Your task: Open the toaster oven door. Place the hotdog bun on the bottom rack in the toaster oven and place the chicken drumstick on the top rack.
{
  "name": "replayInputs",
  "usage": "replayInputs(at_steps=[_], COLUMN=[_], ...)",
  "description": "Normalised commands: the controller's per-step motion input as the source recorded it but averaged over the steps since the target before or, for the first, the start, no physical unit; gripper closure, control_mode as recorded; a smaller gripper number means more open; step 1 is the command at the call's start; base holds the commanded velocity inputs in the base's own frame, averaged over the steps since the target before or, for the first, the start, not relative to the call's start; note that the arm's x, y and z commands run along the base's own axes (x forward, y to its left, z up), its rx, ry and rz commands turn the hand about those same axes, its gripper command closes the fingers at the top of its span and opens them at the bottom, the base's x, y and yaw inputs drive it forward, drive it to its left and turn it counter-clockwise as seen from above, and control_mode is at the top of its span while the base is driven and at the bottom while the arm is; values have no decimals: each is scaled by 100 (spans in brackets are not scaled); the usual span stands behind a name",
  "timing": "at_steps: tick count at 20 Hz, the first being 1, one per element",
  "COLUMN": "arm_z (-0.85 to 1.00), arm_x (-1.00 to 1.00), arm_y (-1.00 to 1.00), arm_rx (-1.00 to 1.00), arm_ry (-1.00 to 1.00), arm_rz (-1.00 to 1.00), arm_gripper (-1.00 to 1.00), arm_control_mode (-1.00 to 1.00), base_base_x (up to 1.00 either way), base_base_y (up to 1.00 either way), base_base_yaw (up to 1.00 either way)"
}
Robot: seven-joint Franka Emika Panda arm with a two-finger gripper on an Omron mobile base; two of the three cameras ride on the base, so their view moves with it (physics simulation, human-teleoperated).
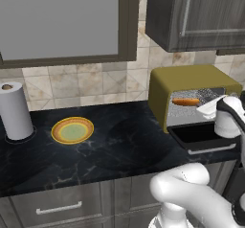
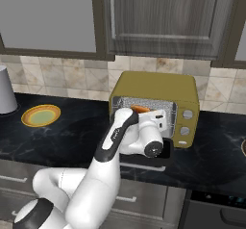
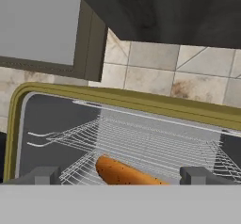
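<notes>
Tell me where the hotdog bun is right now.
The hotdog bun lies on a wire rack inside the toaster oven, behind the lowered toaster oven door; in the hand view it sits between the open claw's fingertips.

A black marbled counter (image 1: pixel 119 145) runs well out to the tool's left. On it sits a round plate (image 1: pixel 72 130) with an orange rim and a pale green centre, far to the tool's left. Farther left still stands an upright paper towel roll (image 1: pixel 15 110) on a dark base, near the tiled backsplash (image 1: pixel 81 85). Above the tool hangs a dark wood wall cabinet (image 2: pixel 166 19); up and to its left is a grey window (image 1: pixel 60 18) in a dark frame. Below the counter are grey drawers (image 1: pixel 57 205) with a pale bar handle.
</notes>
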Motion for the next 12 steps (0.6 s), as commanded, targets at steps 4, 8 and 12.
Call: replayInputs(at_steps=[4, 8, 12], arm_z=[0, 0, -1], arm_x=[24, 23, 26], arm_y=[-5, -7, -6], arm_rx=[0, 0, 0], arm_ry=[-3, 1, 1], arm_rz=[5, 1, 0], arm_gripper=[-100, -100, -100], arm_control_mode=[-100, -100, -100], base_base_x=[0, 0, 0], base_base_y=[0, 0, 0], base_base_yaw=[0, 0, 0])
